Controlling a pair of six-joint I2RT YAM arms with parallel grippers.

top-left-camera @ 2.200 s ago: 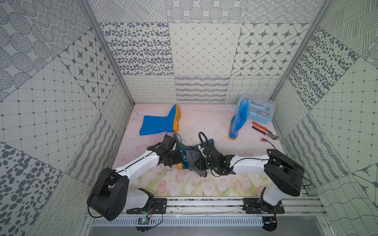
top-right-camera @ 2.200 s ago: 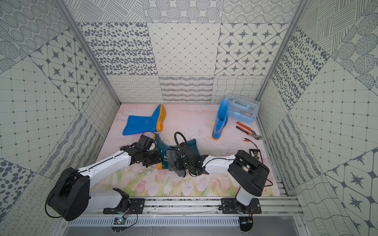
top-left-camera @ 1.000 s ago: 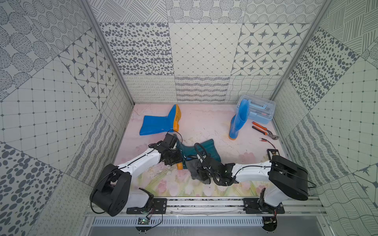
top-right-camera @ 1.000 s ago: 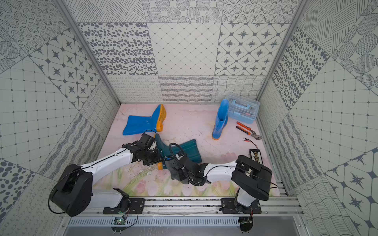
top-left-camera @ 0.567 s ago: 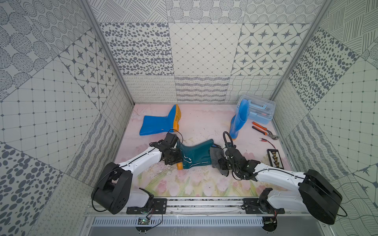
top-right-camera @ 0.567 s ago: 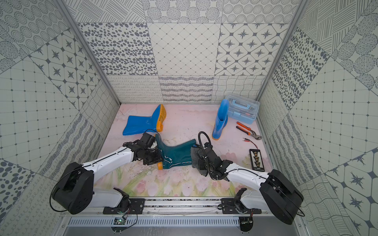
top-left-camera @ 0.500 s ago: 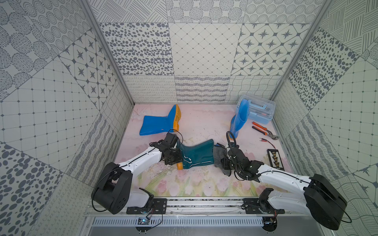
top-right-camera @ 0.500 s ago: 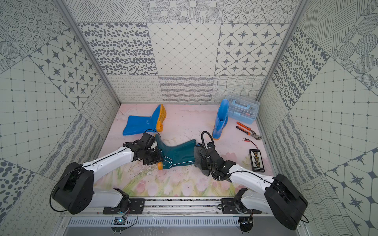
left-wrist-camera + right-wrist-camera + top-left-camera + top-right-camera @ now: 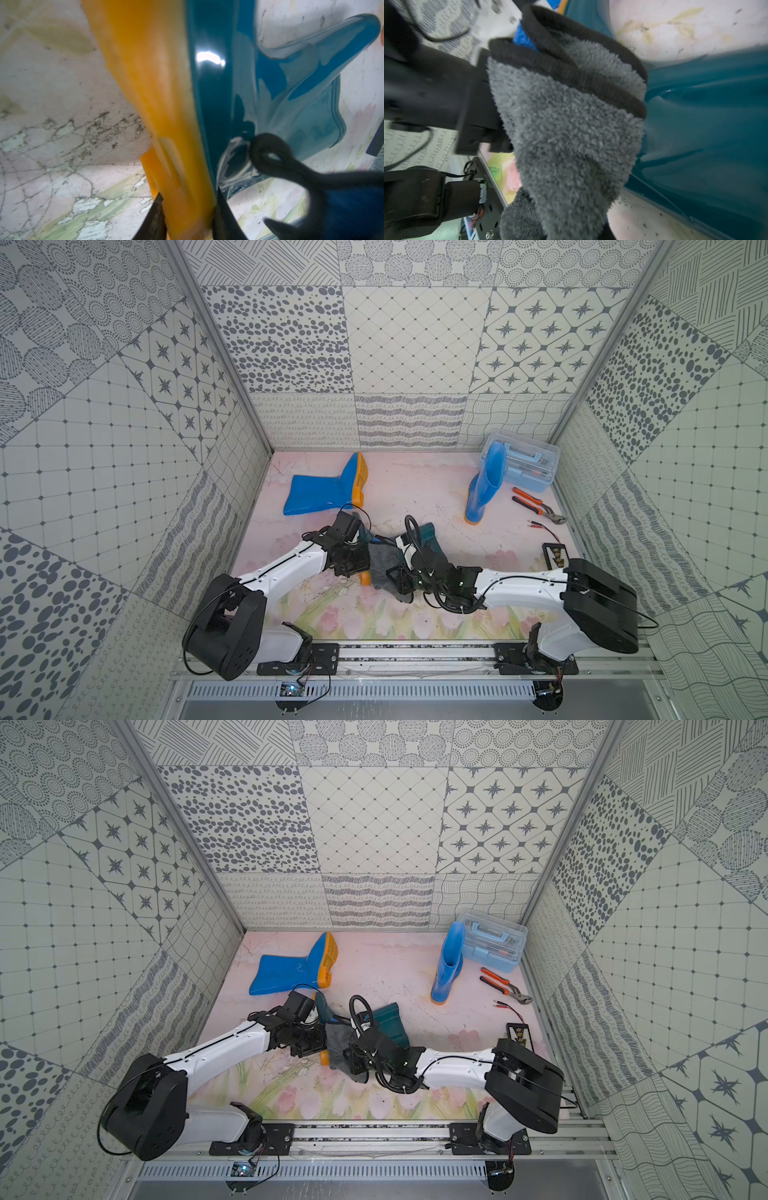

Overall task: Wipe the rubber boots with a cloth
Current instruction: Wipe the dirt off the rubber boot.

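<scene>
A dark teal rubber boot (image 9: pixel 428 533) (image 9: pixel 388 1019) lies on its side mid-floor. My left gripper (image 9: pixel 359 568) (image 9: pixel 318 1048) is shut on its orange sole (image 9: pixel 166 104), one finger on each side (image 9: pixel 189 224). My right gripper (image 9: pixel 399 578) (image 9: pixel 357 1060) is shut on the grey cloth (image 9: pixel 380 562) (image 9: pixel 336 1040), which drapes over its jaws and hides them (image 9: pixel 571 224). The cloth (image 9: pixel 571 124) presses on the teal boot (image 9: pixel 706 114) near the foot. One blue boot (image 9: pixel 320 493) lies at the back left, and another (image 9: pixel 484 485) stands upright at the back right.
A clear blue toolbox (image 9: pixel 528 466) sits in the back right corner, behind the upright boot. Orange-handled pliers (image 9: pixel 536 508), red-tipped leads (image 9: pixel 540 526) and a small black case (image 9: pixel 555 553) lie along the right wall. Tiled walls close in three sides.
My right gripper has carried the cloth leftward along the teal boot, from the shaft's open end to the foot beside the left gripper. The left gripper has kept its hold.
</scene>
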